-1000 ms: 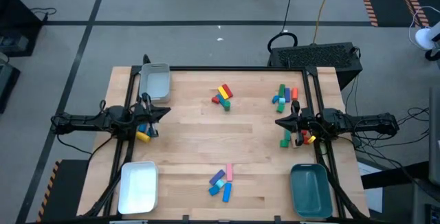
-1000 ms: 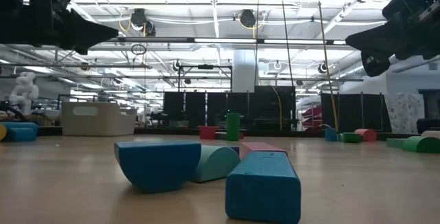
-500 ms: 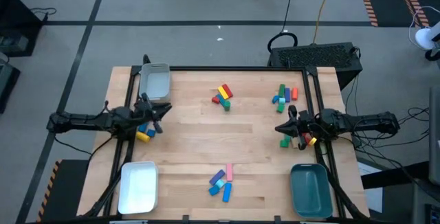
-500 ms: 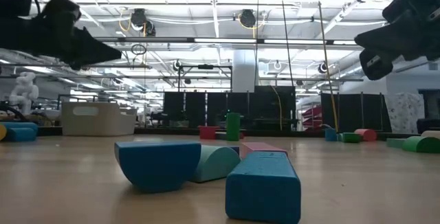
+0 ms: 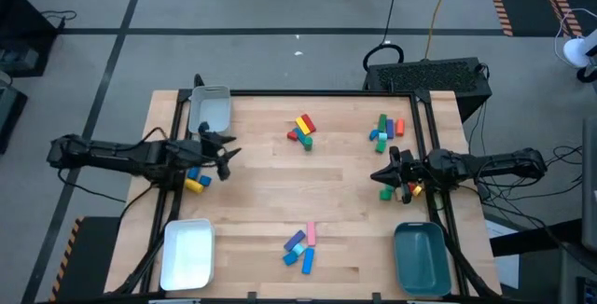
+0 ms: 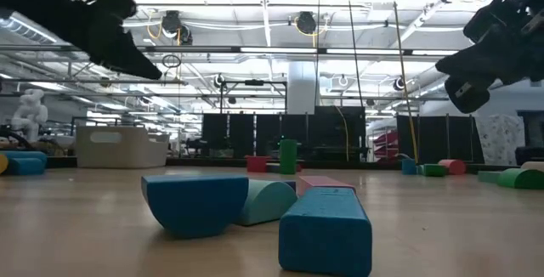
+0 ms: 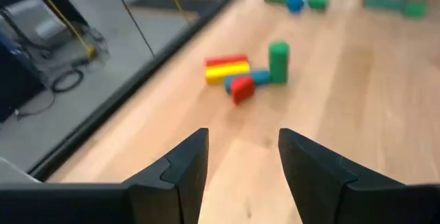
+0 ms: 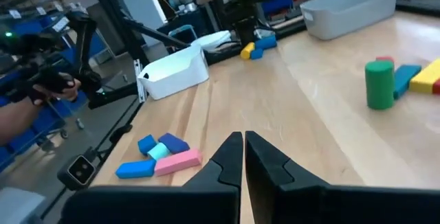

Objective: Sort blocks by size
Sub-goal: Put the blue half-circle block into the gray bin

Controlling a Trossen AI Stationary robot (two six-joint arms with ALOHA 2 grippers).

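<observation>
My left pincer (image 5: 227,146) hangs above the counter (image 5: 345,220) near its left edge, jaws apart, empty. My right pincer (image 5: 377,175) hangs near the right edge, jaws shut, empty. The blocks lie in five clusters. At the near edge, the pink bar (image 5: 312,234) points front-to-back beside the blue bar (image 5: 308,260). Three trays: grey (image 5: 211,110), white (image 5: 188,254), teal (image 5: 421,257).

Bare wood lay open across the middle of the table (image 5: 280,187). Measured from that bare middle, block clusters stood toward the far edge (image 5: 301,129), the near edge (image 5: 300,245) and the far right (image 5: 384,129). Trays occupied the corners: grey (image 5: 211,108), white (image 5: 188,253), teal (image 5: 421,257).
</observation>
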